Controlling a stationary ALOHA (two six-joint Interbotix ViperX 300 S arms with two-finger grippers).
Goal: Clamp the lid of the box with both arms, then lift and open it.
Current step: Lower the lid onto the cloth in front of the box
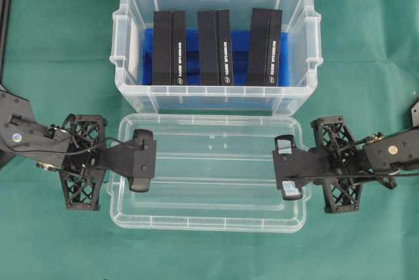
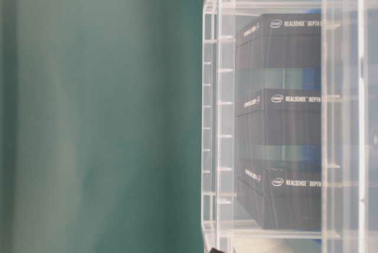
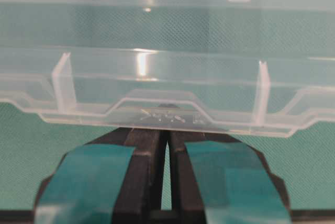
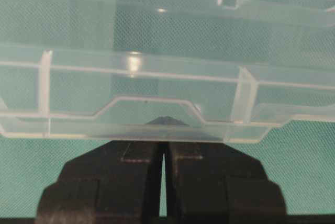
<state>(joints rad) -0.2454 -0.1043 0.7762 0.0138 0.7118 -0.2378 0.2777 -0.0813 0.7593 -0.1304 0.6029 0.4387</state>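
The clear lid is off the box and sits in front of it above the green tabletop. The left end effector and right end effector pinch its short ends, fingers nearly together. Opening looks almost done; next likely calls for setting it down level.

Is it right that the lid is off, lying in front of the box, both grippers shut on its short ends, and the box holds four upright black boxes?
Not four: the overhead view shows three upright black boxes in the box. The rest stands: lid off, left gripper and right gripper shut on its ends.
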